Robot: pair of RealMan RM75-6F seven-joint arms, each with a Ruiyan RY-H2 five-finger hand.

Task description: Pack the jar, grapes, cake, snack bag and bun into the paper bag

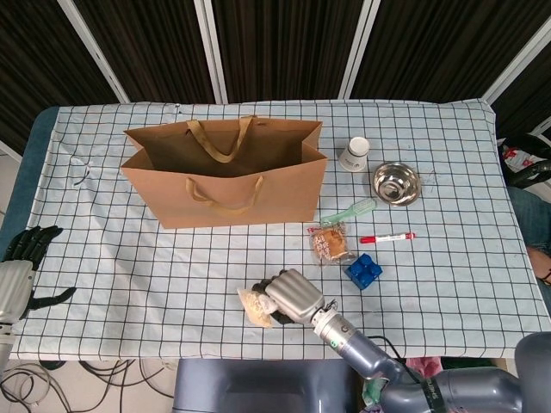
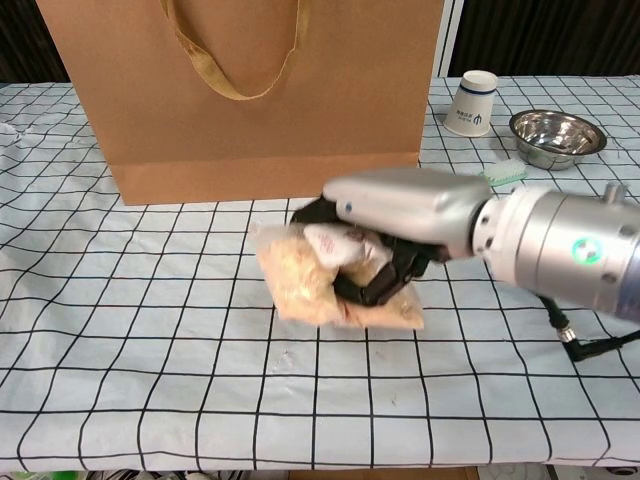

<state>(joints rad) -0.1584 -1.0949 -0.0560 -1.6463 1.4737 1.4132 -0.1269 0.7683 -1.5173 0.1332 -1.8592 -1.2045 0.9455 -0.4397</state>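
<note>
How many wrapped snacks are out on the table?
2. A snack bag gripped in the right hand near the front edge, and a wrapped bun right of the paper bag, whose inside may hide more.

Bright, even overhead light; soft shadows; head view sharp, moving hand and snack bag blurred in chest view; dark backdrop; mild sheen on steel bowl (image 1: 396, 182).

Your right robot hand (image 1: 290, 298) (image 2: 400, 215) reaches in from the near edge of the bench, back of the hand up, fingers (image 2: 365, 280) curled closed around the snack bag (image 2: 310, 285). Your left robot hand (image 1: 21, 258) rests at the far left, dark fingers spread.
</note>
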